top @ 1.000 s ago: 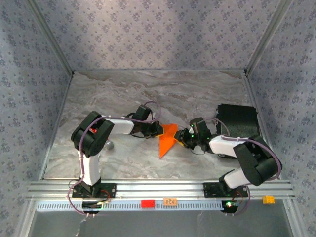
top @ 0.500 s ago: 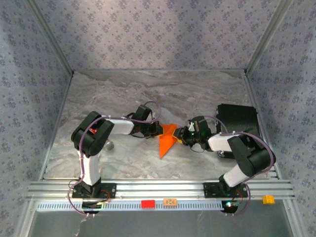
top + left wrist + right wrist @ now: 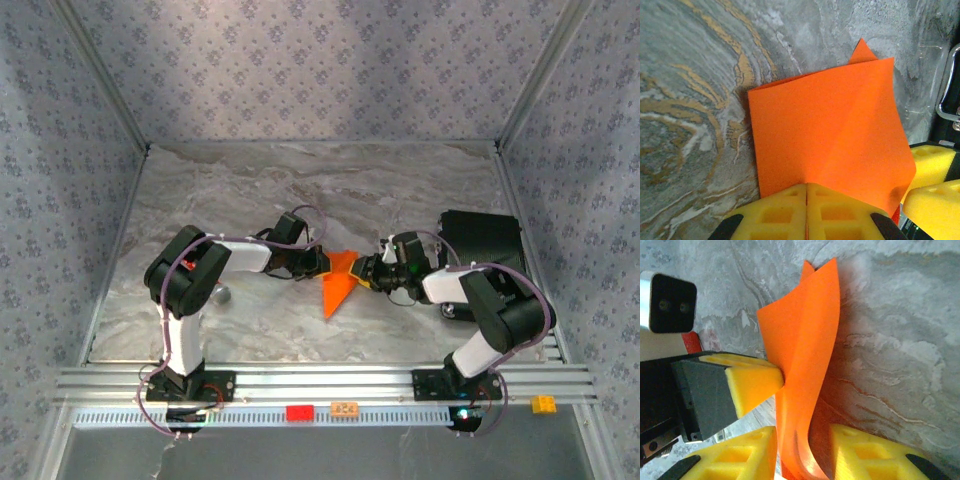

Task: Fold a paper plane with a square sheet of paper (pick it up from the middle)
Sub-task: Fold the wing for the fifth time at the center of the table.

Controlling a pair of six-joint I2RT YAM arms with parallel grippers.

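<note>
Top external view: your orange paper (image 3: 338, 283) sits mid-bench (image 3: 300, 190), tip pointing 7 o'clock. Looks like your left fingers (image 3: 806, 195) are clamped on its 9 o'clock edge, and your right fingers (image 3: 802, 440) are apart, straddling the 3 o'clock edge.

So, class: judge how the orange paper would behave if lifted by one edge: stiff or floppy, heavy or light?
Probably floppy: the paper bows in a curve in the right wrist view. Likely very light: the left gripper holds it by a pinch on one edge. The crease may stiffen it somewhat along that line.
</note>
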